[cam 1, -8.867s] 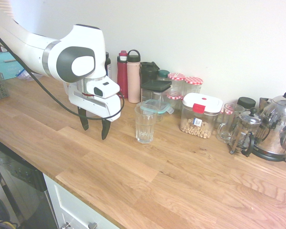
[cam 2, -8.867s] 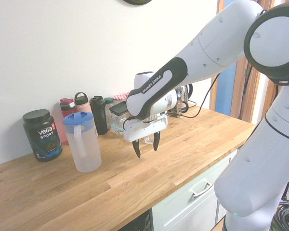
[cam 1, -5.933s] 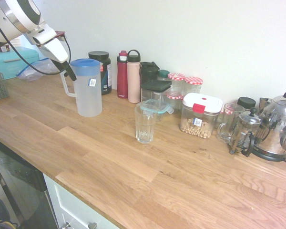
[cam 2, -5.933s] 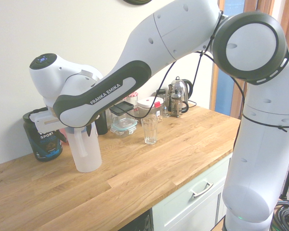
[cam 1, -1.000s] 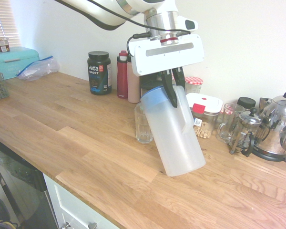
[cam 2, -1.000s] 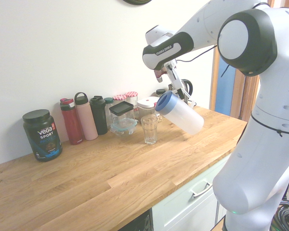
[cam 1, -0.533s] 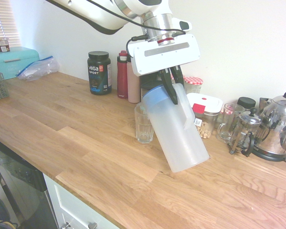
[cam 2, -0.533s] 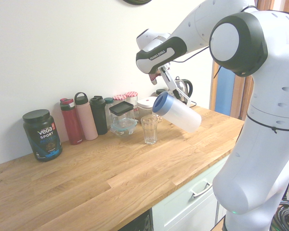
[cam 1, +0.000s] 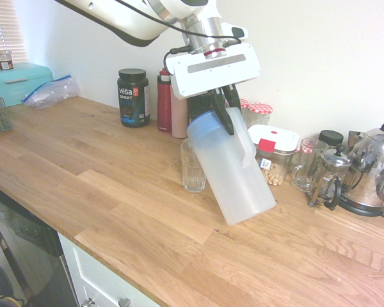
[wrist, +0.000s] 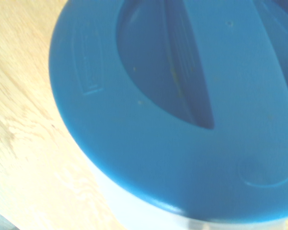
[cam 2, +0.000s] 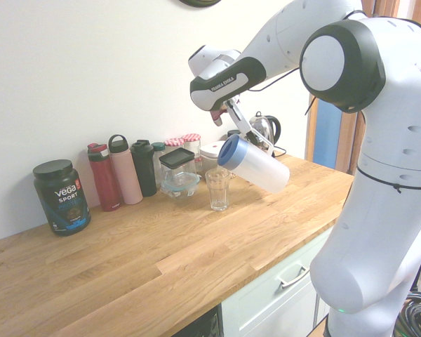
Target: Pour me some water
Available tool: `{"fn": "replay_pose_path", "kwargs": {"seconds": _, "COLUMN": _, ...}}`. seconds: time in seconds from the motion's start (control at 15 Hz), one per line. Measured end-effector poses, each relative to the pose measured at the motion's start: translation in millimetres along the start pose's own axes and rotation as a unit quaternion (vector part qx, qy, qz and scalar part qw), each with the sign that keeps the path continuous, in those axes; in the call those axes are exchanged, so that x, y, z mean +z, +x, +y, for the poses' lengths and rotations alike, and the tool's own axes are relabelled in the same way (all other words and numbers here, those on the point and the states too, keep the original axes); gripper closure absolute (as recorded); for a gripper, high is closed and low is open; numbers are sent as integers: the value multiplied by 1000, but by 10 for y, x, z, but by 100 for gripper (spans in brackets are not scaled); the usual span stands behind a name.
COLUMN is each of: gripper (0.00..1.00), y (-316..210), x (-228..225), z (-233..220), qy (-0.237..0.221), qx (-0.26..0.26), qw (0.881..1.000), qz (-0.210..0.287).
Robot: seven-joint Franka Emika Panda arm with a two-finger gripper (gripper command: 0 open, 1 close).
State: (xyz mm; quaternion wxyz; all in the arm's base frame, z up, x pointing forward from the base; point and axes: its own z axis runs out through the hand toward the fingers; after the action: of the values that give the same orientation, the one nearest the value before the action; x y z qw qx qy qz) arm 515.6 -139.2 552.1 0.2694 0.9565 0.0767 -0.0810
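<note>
Table (cam 1: 115,211) of pale oak planks runs across the front, bare along its near edge. Further in, the frosted pitcher (cam 1: 233,176) hangs clear of the wood, tipped steeply, its base swung out to one side and its blue lid (cam 2: 229,152) leaning toward the drinking glass (cam 1: 192,167). The glass stands upright on the table, just beside and partly behind the pitcher's upper end in the first exterior view; in the second it sits below and a little to the side of the lid. The water cannot be made out through the cloudy wall, and no stream shows between lid and glass. The gripper (cam 1: 221,110) comes down onto the pitcher from above, its dark fingers clamped tight on the handle near the lid. The wrist view is filled with the blue lid, blurred, with wood grain beside it.

Behind these, along the white wall, stand a black tub of sports powder (cam 1: 132,97), a red bottle (cam 1: 164,100), a pink bottle, jars with checked lids (cam 1: 260,113), a white-lidded container (cam 1: 269,153) of ring-shaped cereal, a French press (cam 1: 328,178) and a steel kettle (cam 1: 372,169). Far off at the table's end lie a teal box (cam 1: 19,81) and a plastic bag (cam 1: 48,91).
</note>
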Motion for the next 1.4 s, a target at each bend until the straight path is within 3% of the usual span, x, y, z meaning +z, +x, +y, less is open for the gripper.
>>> {"fn": "replay_pose_path", "kwargs": {"seconds": 0.27, "gripper": 100, "y": -231, "x": -161, "z": 155, "qy": 81, "qx": 36, "qw": 995, "qz": 37}}
{"fn": "replay_pose_path", "kwargs": {"seconds": 0.53, "gripper": 100, "y": -805, "x": -177, "z": 262, "qy": 171, "qx": 92, "qw": 978, "qz": 81}}
{"fn": "replay_pose_path", "kwargs": {"seconds": 0.87, "gripper": 100, "y": -1486, "x": 185, "z": 423, "qy": 249, "qx": 187, "qw": 940, "qz": 142}}
{"fn": "replay_pose_path", "kwargs": {"seconds": 1.2, "gripper": 100, "y": -1693, "x": 264, "z": 24, "qy": 277, "qx": 316, "qw": 899, "qz": 126}}
{"fn": "replay_pose_path", "kwargs": {"seconds": 1.4, "gripper": 100, "y": -1970, "x": 122, "z": -407, "qy": 283, "qx": 392, "qw": 868, "qz": 117}}
